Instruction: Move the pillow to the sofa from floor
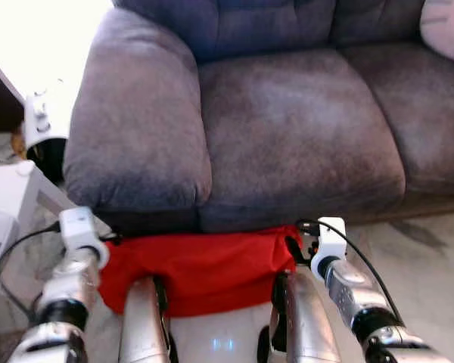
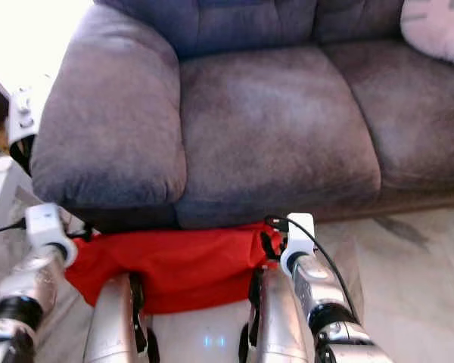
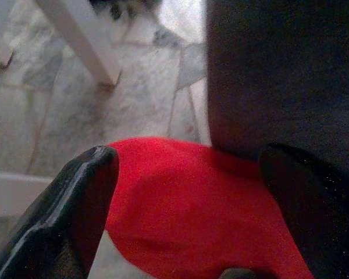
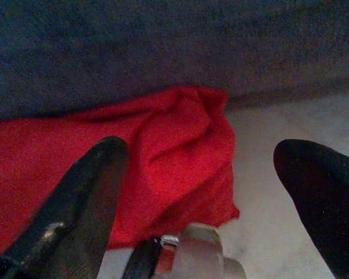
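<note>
Below, a red pillow (image 1: 200,268) lay on the marble floor (image 1: 431,249), pressed against the front edge of the grey sofa (image 1: 287,128).
The left gripper (image 3: 186,203) and right gripper (image 4: 221,192) flanked its two ends, fingers spread wide, neither grasping it.

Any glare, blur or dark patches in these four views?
Eye views: blown-out white glare at the top left corner, sofa slightly soft. Left wrist view: sofa side very dark, the fingers blurred, red pillow fairly clear. Right wrist view: sofa front dim and grainy, both fingers out of focus.
</note>
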{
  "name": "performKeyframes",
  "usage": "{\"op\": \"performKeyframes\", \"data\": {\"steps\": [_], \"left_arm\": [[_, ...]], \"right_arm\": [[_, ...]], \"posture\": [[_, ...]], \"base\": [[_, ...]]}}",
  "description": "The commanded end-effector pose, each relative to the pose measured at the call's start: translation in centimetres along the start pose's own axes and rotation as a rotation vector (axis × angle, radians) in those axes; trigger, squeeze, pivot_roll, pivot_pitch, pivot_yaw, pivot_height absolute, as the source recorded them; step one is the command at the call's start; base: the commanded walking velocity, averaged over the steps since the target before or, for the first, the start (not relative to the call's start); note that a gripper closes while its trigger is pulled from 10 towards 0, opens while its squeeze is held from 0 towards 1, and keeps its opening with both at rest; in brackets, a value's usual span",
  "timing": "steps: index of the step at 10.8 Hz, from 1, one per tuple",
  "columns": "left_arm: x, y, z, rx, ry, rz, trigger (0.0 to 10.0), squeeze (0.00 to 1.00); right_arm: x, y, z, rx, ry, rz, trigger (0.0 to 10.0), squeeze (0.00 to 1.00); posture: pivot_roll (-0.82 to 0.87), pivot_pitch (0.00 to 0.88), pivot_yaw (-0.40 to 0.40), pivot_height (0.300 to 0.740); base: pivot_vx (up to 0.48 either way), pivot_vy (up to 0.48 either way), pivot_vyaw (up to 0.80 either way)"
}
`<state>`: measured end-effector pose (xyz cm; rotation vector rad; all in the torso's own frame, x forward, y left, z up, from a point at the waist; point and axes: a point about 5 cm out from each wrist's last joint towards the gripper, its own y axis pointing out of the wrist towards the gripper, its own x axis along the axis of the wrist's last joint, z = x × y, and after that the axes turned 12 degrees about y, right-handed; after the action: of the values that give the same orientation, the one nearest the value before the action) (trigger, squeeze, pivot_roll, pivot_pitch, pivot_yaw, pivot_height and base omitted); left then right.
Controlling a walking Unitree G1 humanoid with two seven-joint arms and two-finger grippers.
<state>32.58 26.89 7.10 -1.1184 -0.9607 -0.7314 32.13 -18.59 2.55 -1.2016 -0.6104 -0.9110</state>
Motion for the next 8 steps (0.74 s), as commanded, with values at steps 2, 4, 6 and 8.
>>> {"op": "performKeyframes", "data": {"steps": [2,4,6,8], "left_arm": [[-1.38,-0.02,0.38,0.041,-0.022,0.036,10.0,0.00],[-1.47,-0.03,-0.04,0.045,-0.046,0.026,10.0,0.00],[-1.45,-0.22,0.16,0.050,-0.059,0.009,10.0,0.00],[-0.94,-0.48,0.77,0.073,-0.080,-0.030,10.0,0.00]], "right_arm": [[-0.93,-0.10,-0.55,-0.022,0.019,0.025,10.0,0.00],[-1.04,-0.12,-0.82,-0.048,0.056,0.016,10.0,0.00],[-1.09,-0.05,-0.71,-0.064,0.138,0.006,10.0,0.00],[-1.65,-0.01,-0.38,-0.062,0.222,0.014,10.0,0.00]], "posture": [[0.14,0.363,-0.031,0.524],[0.14,0.397,-0.030,0.524],[0.16,0.417,-0.025,0.524],[0.17,0.429,-0.019,0.524]], "base": [[0.000,0.000,0.00],[0.000,0.000,0.00],[0.000,0.000,0.00],[0.000,0.000,0.00]]}}
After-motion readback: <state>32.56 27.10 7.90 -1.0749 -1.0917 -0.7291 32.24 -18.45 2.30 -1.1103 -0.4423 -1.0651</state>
